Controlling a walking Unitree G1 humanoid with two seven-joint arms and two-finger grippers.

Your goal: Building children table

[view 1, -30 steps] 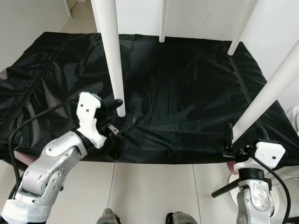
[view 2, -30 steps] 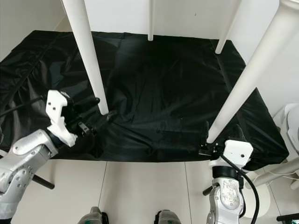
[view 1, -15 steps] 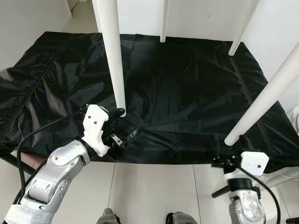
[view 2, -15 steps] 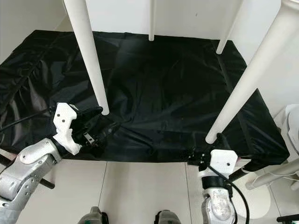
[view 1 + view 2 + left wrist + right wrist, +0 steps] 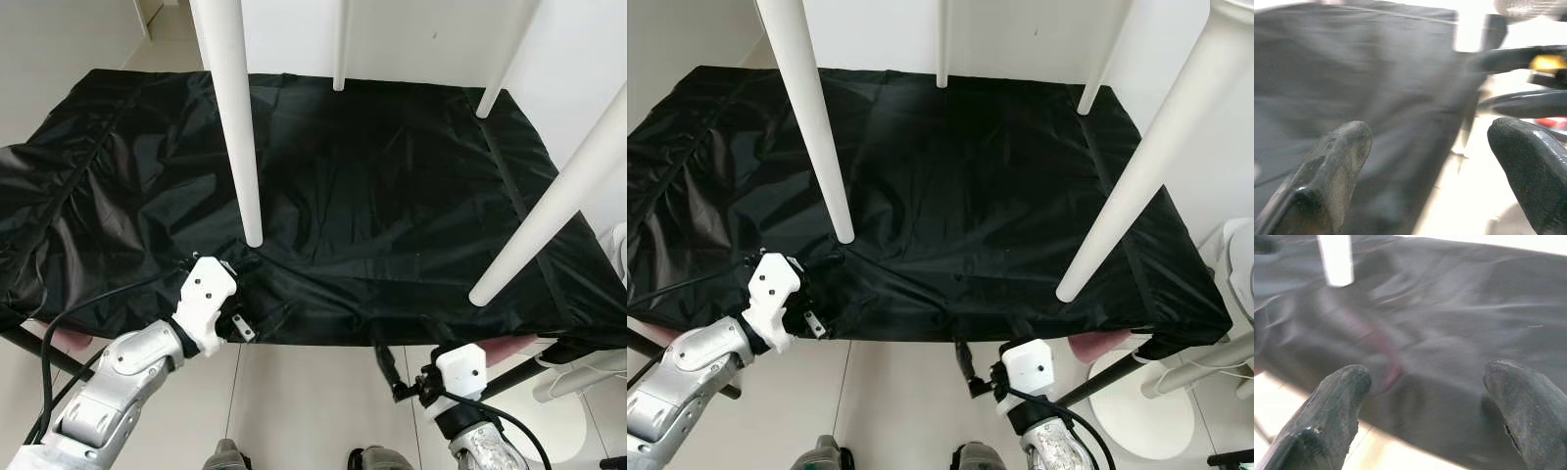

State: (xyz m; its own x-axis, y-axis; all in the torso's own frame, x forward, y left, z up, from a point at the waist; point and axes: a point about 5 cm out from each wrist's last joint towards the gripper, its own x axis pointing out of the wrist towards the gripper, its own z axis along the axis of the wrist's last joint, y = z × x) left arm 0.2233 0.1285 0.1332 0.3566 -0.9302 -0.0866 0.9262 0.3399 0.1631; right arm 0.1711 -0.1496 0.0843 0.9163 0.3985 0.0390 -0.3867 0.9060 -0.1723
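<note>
Biggest thing: black cloth (image 5: 372, 186) spread over a low surface, filling most of the scene, its near edge hanging over pale floor tiles (image 5: 313, 392).

Table legs next, white & tapered, coming down from above w/ free ends over the cloth: near-left leg (image 5: 235, 127) ends approx mid-left of the cloth; near-right leg (image 5: 554, 211) slants down to an end near the cloth's near-right edge; far legs (image 5: 340, 44) are thinner in view, at the far edge. Tabletop is out of frame, so how it's supported can't be told.

Left gripper (image 5: 235, 318) sits at the cloth's near edge, fingers spread wide w/ nothing between them per left wrist view (image 5: 1425, 166). Right gripper (image 5: 387, 367) is lower, over the floor just off the near edge, also spread & empty (image 5: 1420, 396).

Key relation, as a judgement: near-left leg's end lies just far of the left gripper, long axis roughly upright, so left arm is nearer to it; near-right leg's end is far-right of the right gripper, axis leaning right.
</note>
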